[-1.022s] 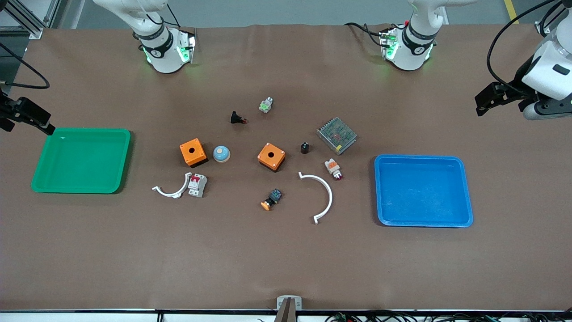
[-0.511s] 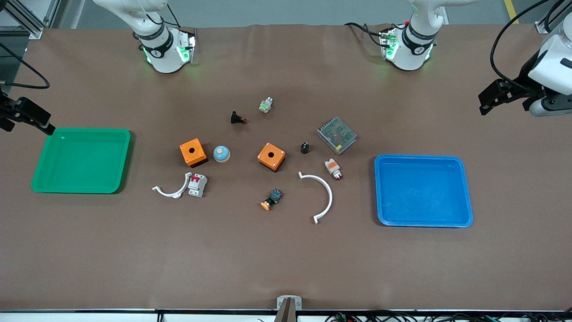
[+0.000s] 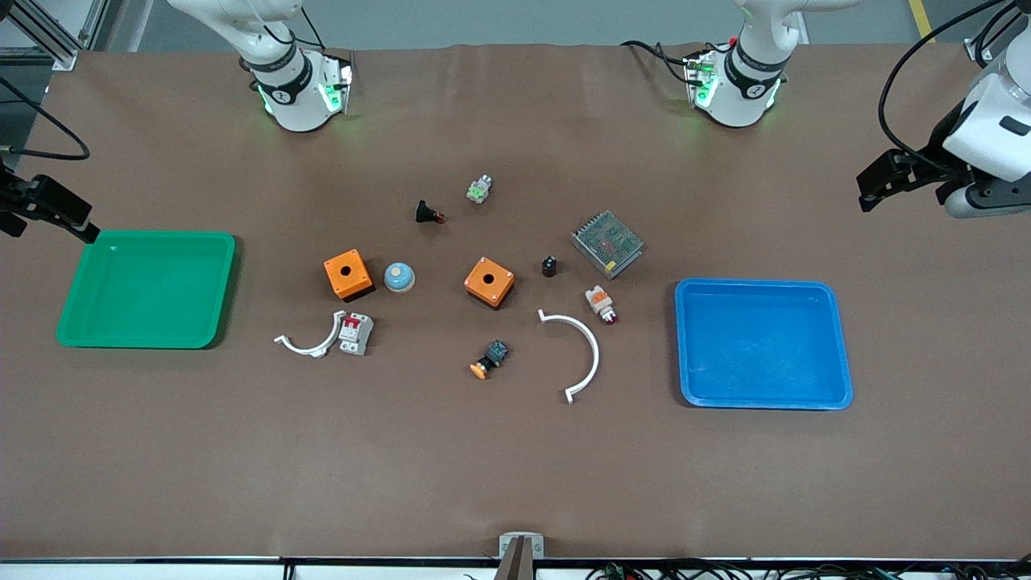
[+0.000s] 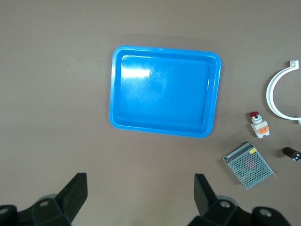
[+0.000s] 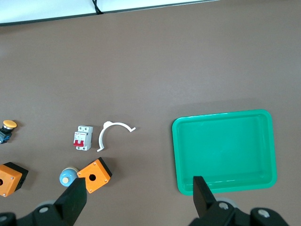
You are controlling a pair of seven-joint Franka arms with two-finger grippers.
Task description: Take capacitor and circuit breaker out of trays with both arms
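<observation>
Both trays look empty to me: the capacitor [image 3: 549, 266] stands on the table at about 3 o'clock from an orange box [image 3: 489, 282]. The circuit breaker [image 3: 355, 333] lies at 3 o'clock from the green tray [image 3: 145, 235], next to a white clip [image 3: 310, 345]. The left gripper [image 4: 139, 194] hovers at roughly 1 o'clock off the blue tray [image 3: 757, 283] and the right gripper [image 5: 136, 197] at 10 o'clock off the green one, both spread wide and holding nothing. I'd call the job done, so just park the arms high and don't sweep low over the loose parts.
</observation>
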